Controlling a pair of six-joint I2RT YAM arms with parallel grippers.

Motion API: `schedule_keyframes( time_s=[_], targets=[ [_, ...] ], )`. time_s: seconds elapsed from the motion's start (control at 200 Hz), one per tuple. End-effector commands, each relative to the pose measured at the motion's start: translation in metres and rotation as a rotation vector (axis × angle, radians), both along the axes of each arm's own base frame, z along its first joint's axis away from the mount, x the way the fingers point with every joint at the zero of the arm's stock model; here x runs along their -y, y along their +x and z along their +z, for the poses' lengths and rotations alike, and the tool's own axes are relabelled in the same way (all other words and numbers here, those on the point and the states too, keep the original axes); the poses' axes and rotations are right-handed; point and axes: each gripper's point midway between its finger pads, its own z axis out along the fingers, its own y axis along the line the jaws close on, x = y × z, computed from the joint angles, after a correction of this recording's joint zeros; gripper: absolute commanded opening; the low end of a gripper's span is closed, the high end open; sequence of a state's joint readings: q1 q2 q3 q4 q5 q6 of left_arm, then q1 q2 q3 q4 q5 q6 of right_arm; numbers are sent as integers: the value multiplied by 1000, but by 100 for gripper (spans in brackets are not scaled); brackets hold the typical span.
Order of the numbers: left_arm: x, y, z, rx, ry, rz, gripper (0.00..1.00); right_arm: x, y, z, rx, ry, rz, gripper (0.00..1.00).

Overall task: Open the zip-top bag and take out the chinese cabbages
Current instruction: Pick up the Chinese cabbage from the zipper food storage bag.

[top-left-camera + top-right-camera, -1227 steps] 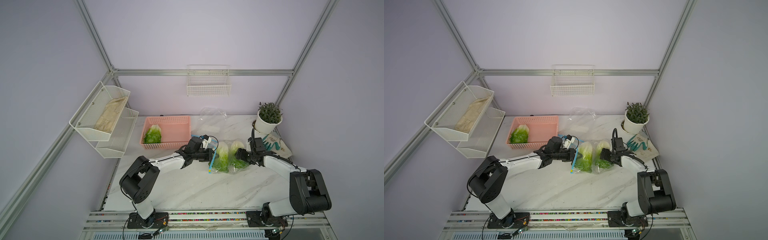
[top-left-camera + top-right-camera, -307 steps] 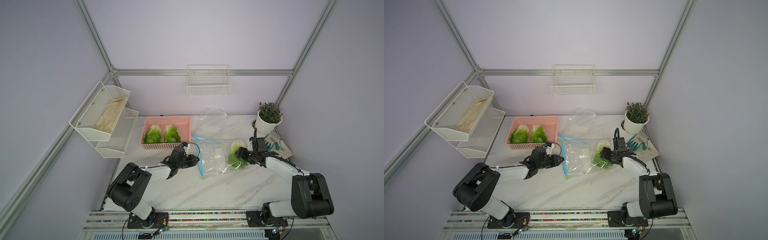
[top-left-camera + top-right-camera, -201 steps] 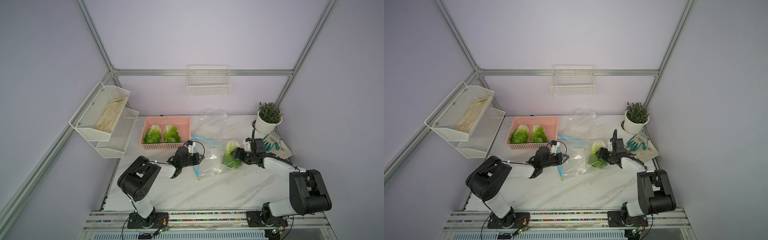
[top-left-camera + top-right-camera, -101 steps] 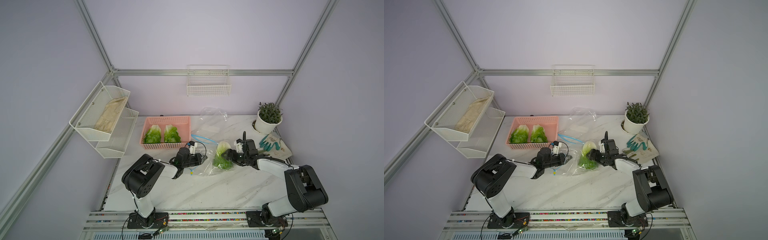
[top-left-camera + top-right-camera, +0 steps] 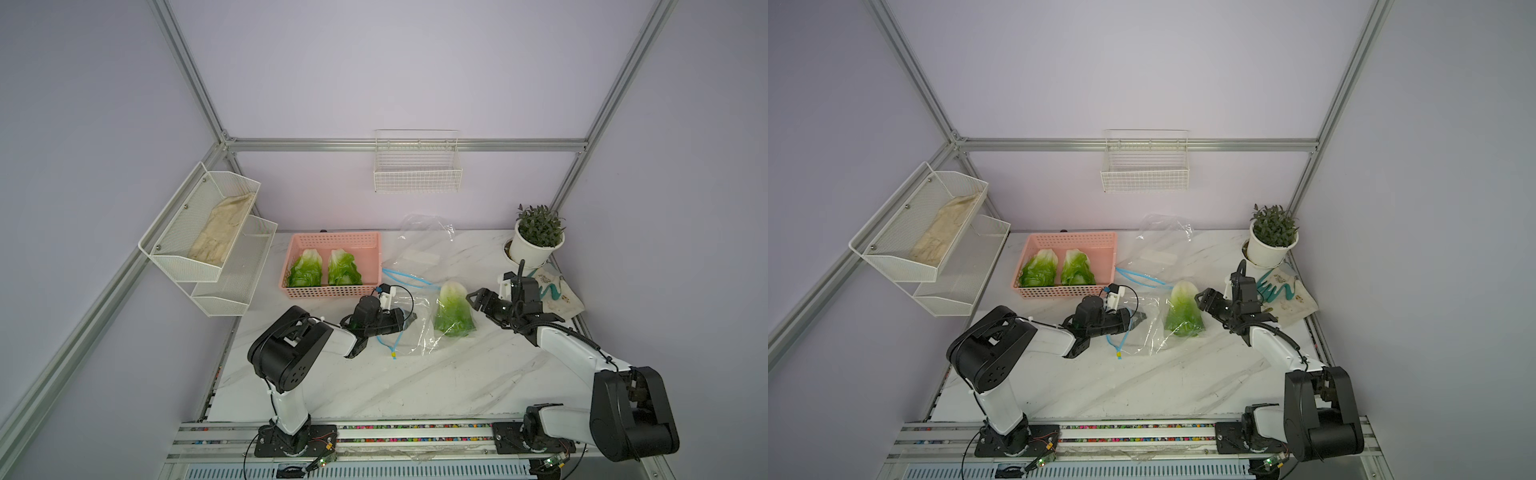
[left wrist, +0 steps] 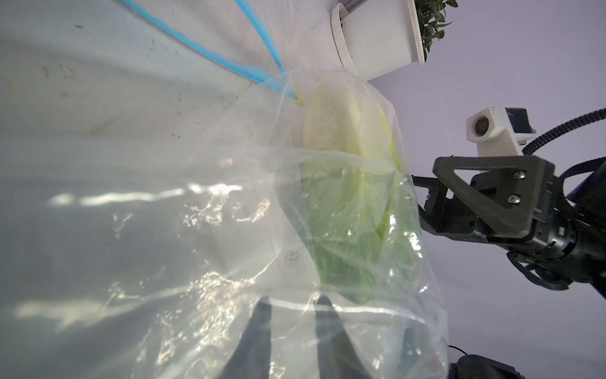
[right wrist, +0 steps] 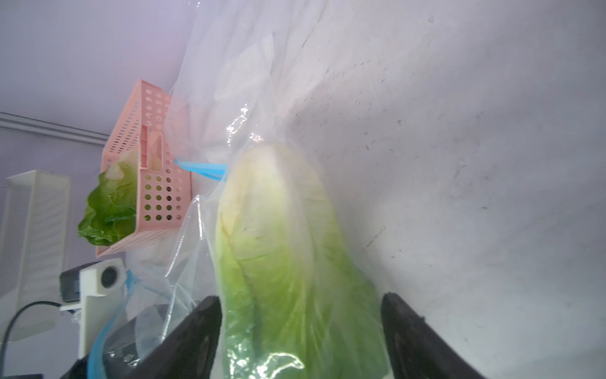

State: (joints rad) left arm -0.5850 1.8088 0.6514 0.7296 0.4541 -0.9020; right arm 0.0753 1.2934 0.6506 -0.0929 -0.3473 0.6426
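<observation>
Last extraction in hand: two cabbages (image 5: 305,270) are lodged in the basket (image 5: 332,239), back-left; the third cabbage (image 5: 452,307) lies in the bag (image 5: 417,332) at the centre of the bench (image 5: 415,382). The right pincer (image 5: 473,302) is open astride it, and the left pincer (image 5: 1140,318) is slightly parted at the bag mouth. A grip is judged needed next.

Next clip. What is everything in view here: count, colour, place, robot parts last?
table: one, white marble, under everything
pink basket: one, back left of table
chinese cabbages: two, green and white, side by side in the basket
zip-top bag: one, clear, blue zip, mid-table
chinese cabbage: one, green and white, inside that bag
loose clear plastic: one, back of table
potted plant: one, white pot, back right corner
gloves: count unclear, teal and off-white, before the pot
wire basket: one, white, back wall
mesh shelf: one, white, left wall, beige cloth in upper tier
left claw: one, black, slightly open, at the bag
right claw: one, black, open, beside the bagged cabbage
</observation>
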Motion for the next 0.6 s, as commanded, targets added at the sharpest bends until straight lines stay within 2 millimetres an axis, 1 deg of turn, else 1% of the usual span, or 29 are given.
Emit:
schedule_keyframes(
  time_s=[0.0, 0.04, 0.08, 0.1, 0.12, 0.215, 0.275, 0.355, 0.48, 0.595],
  targets=[
    [16, 10, 28, 79, -60, -34, 25, 8, -1, -11, -32, 17, -52, 54],
    [16, 9, 28, 77, -60, -35, 25, 2, -1, -14, -44, 33, -18, 48],
    [17, 9, 28, 77, -61, -38, 25, -4, -1, -19, -64, 56, 11, 44],
    [17, 9, 28, 79, -62, -37, 25, -8, -1, -17, -62, 71, 28, 42],
    [17, 9, 28, 78, -62, -39, 25, -11, -2, -25, -86, 86, 45, 40],
    [20, 9, 28, 78, -64, -44, 26, -25, -3, -32, -107, 147, 107, 38],
    [21, 8, 28, 76, -66, -48, 26, -30, -4, -36, -116, 161, 141, 30],
    [24, 8, 27, 75, -68, -54, 26, -38, -4, -42, -134, 166, 192, 25],
    [26, 10, 28, 71, -82, -52, 27, -53, -2, -49, -155, 152, 261, 22],
    [28, 10, 31, 76, -97, -52, 27, -68, -1, -52, -155, 132, 313, 22]
  ],
)
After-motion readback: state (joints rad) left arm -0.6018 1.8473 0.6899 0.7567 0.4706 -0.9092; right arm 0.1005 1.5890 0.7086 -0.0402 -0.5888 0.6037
